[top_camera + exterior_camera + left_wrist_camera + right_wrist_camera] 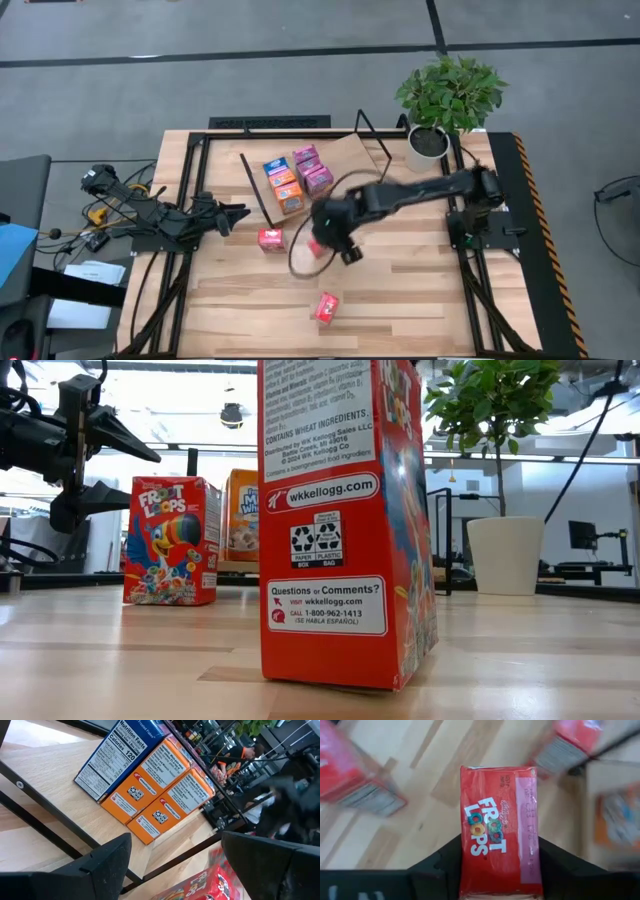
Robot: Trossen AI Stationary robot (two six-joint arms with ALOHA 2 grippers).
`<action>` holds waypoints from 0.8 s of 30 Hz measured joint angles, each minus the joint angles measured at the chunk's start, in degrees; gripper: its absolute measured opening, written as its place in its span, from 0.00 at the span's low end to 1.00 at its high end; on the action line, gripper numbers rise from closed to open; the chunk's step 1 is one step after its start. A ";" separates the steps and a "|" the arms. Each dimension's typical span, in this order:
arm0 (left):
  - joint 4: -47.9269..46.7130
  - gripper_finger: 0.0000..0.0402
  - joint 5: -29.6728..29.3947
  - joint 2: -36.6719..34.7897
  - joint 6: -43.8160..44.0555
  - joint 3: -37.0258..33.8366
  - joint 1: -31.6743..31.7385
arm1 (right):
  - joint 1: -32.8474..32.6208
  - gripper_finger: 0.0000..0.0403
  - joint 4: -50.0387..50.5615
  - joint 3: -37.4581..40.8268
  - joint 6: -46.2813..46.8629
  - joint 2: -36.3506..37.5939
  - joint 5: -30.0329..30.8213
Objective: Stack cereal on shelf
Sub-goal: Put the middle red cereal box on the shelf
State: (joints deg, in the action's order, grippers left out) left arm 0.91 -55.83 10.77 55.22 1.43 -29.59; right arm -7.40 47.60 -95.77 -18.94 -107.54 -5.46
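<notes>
Cereal boxes (297,176) already sit in a cluster on the tilted shelf (345,152) in the high view, at the far middle of the tabletop (420,290). Two red boxes remain loose on the wood, one (271,239) near the shelf's front rod, another (327,307) well toward the near edge. The right gripper (333,243) hangs over a third red box (316,246) just in front of the shelf; the left gripper (232,215) waits beside the shelf's left end.

Low view: a tall red box (348,520) stands close up, a second one (170,540) behind it.

Left wrist view: that gripper's fingers (107,865) are spread wide, holding nothing, facing blue and orange boxes (145,780).

Right wrist view: the fingers (440,865) flank a Froot Loops box (498,830), its long axis running straight away from the wrist; they look pressed to its broad faces, so the right arm seems to have it gripped. The shelf lies just beyond.
</notes>
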 joint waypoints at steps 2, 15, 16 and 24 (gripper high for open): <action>-0.02 0.75 0.01 0.06 -0.06 0.00 0.01 | 1.87 0.52 1.98 -0.17 -0.13 3.01 -1.01; 0.00 0.75 -0.34 0.06 -0.02 0.00 -0.01 | 25.21 0.47 6.93 -0.21 -11.13 20.60 -0.62; -0.02 0.75 -0.40 0.08 -0.02 0.00 -0.01 | 27.11 0.46 6.46 -0.21 -11.76 20.85 -0.66; -0.22 0.75 -2.57 0.08 1.01 0.00 -0.01 | 37.93 0.49 4.47 -0.12 -20.43 15.33 -5.36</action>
State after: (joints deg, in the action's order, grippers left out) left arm 0.68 -58.39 10.85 56.23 1.43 -29.61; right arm 30.53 52.07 -95.90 -39.36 -92.21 -10.82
